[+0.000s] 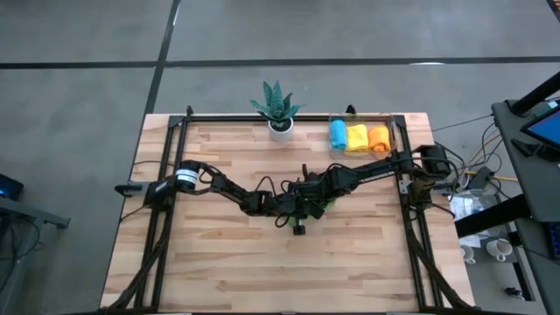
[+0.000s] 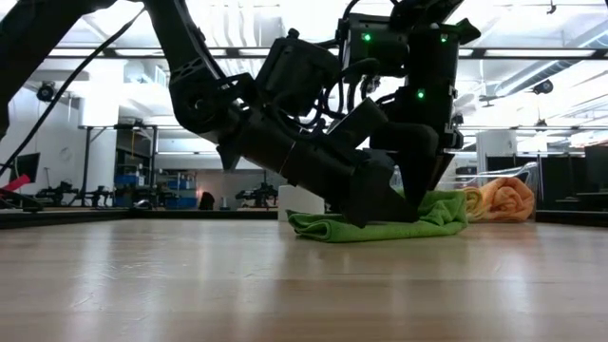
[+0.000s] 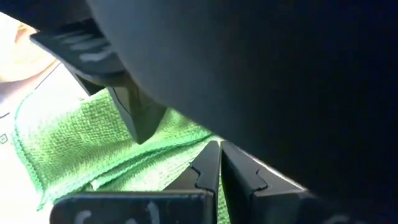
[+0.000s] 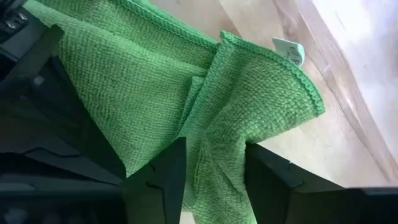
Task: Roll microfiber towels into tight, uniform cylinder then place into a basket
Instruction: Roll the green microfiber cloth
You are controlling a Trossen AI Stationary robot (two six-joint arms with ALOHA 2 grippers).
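A green microfiber towel (image 2: 432, 214) lies loosely folded on the wooden table's middle and also shows in the high view (image 1: 325, 206). Both arms meet over it. My left gripper (image 3: 219, 163) slants low from the table's left, shut, its tips on the towel's folds (image 3: 112, 140). My right gripper (image 4: 214, 177) points down from above, open, with a bunched ridge of the towel (image 4: 217, 155) between its fingers. The clear basket (image 1: 395, 131) at the far right edge holds blue, yellow and orange rolls (image 1: 357, 136). My left gripper lays its shut fingertips (image 3: 208, 163) against a folded edge of the green towel (image 3: 177, 158), slanting down from the table's left. Whether a layer lies between the fingers I cannot tell. The towel lies on the table. My right gripper stands astride a bunched ridge of the towel (image 4: 214, 186), coming from above. The cloth reaches both fingers' inner faces (image 4: 177, 177). The towel's free corner (image 4: 273, 93) lies spread on the table.
A green spiky plant in a white pot (image 1: 278, 112) stands at the far edge's middle. A dark metal frame (image 1: 166, 188) runs along the table's left, right and far sides. Bare wood (image 1: 262, 271) stretches toward the near edge.
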